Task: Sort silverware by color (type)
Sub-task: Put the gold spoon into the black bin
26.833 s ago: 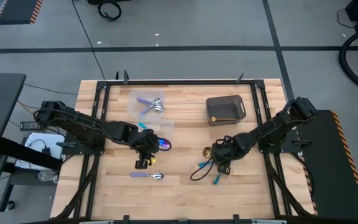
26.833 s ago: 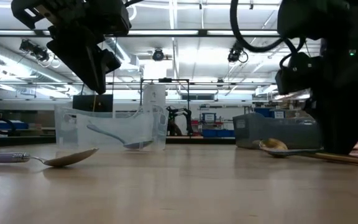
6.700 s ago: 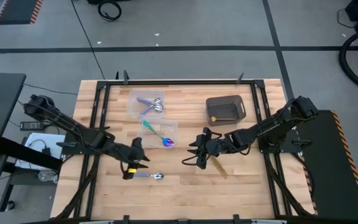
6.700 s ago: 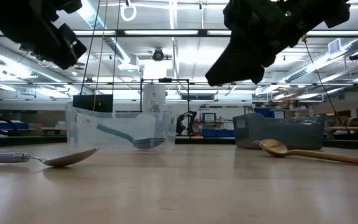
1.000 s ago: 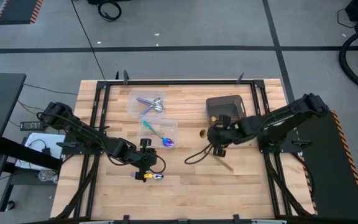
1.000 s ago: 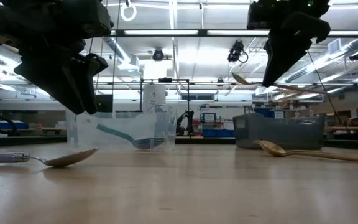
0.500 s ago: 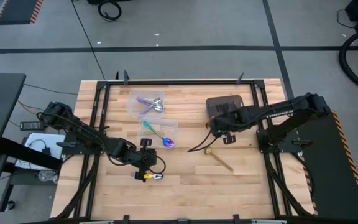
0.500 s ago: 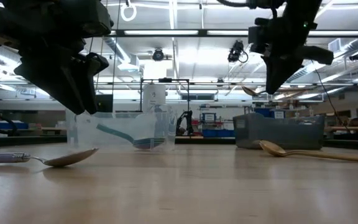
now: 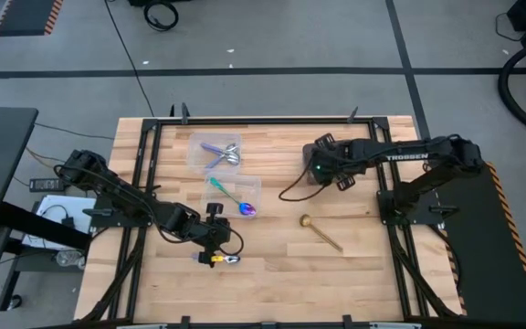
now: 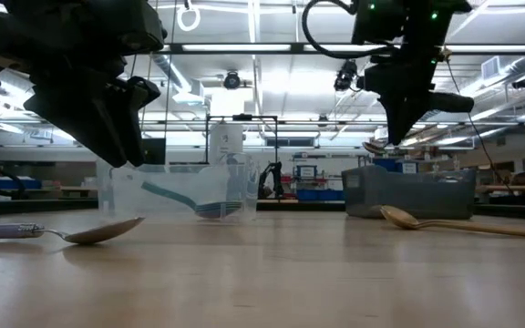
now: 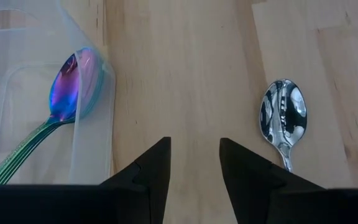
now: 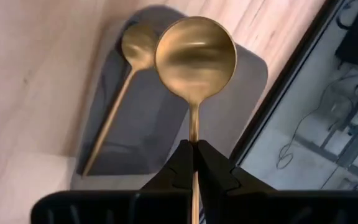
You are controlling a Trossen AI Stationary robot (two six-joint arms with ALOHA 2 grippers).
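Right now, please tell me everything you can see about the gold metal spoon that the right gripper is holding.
The gold metal spoon has a round, smooth, shiny bowl and a thin straight handle, all in one brushed gold colour. The right gripper is shut on its handle, so the bowl sticks out forward past the fingertips. It hangs in the air above the dark grey bin, touching nothing but the fingers. A second gold spoon already lies inside that bin.

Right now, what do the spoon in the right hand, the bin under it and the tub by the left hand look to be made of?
Gold spoon: probably metal with a satin gold finish, showing soft, blurred reflections. Dark grey bin: seemingly matte plastic, with rounded corners and no glare. Clear tub: likely transparent plastic, as the wood shows through its wall.
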